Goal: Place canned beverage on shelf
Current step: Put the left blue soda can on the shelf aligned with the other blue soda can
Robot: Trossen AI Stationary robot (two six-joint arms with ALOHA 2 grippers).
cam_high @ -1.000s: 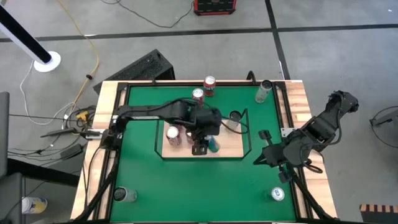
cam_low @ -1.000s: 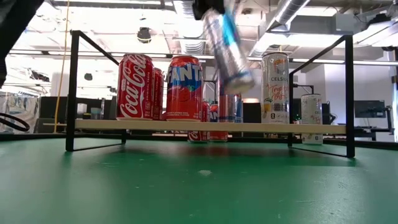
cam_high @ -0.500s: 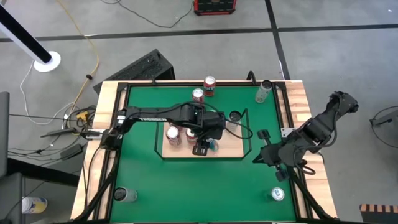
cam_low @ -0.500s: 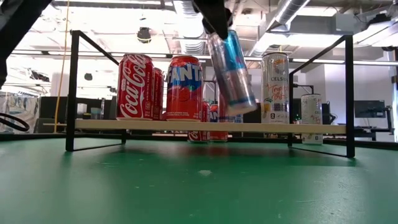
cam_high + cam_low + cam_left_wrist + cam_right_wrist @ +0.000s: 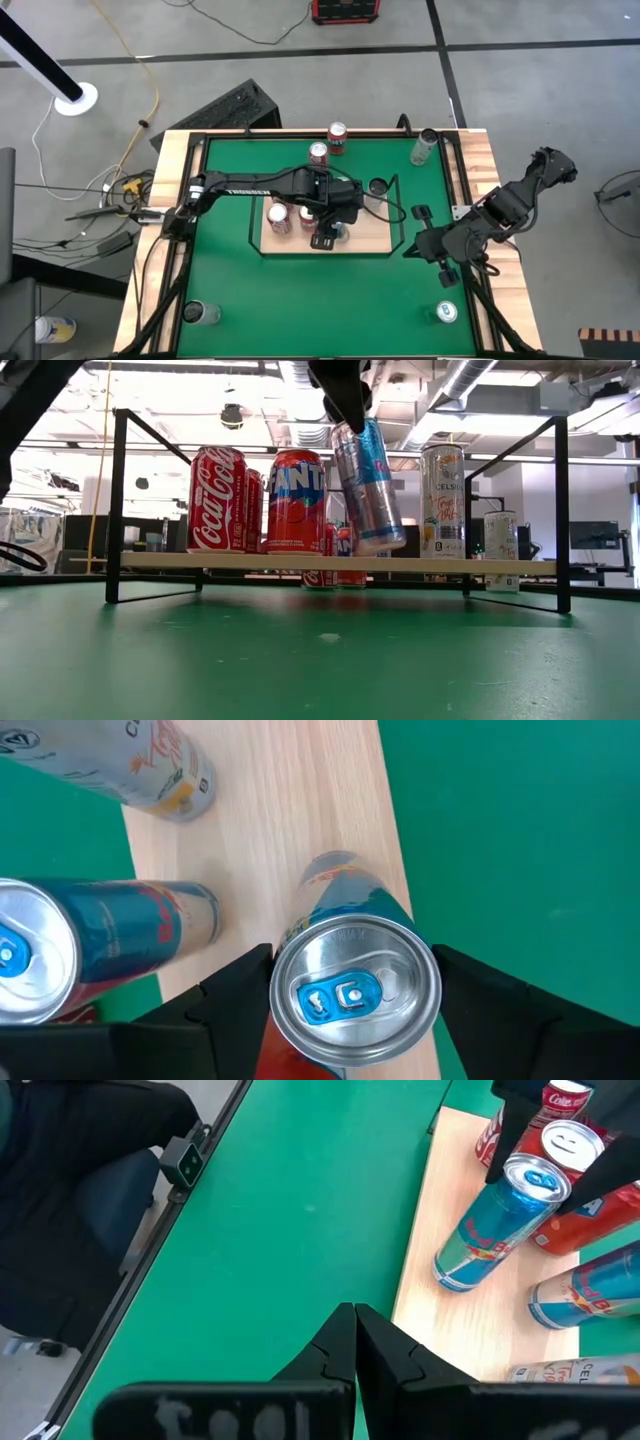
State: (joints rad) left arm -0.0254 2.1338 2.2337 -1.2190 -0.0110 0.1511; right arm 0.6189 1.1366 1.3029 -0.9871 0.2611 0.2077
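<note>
Two red cans (image 5: pixel 258 500) stand on the shelf (image 5: pixel 300 562) beside the left end effector (image 5: pixel 325 238) pinching a tilted blue can (image 5: pixel 367 486).

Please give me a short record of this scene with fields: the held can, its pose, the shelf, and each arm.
held can: slim blue and silver can, between the left gripper jaws
pose: tilted, base at the board
shelf: light-wood board, Coca-Cola can and Fanta can standing on it
right gripper: shut, empty, waiting off to the side of the board
</note>
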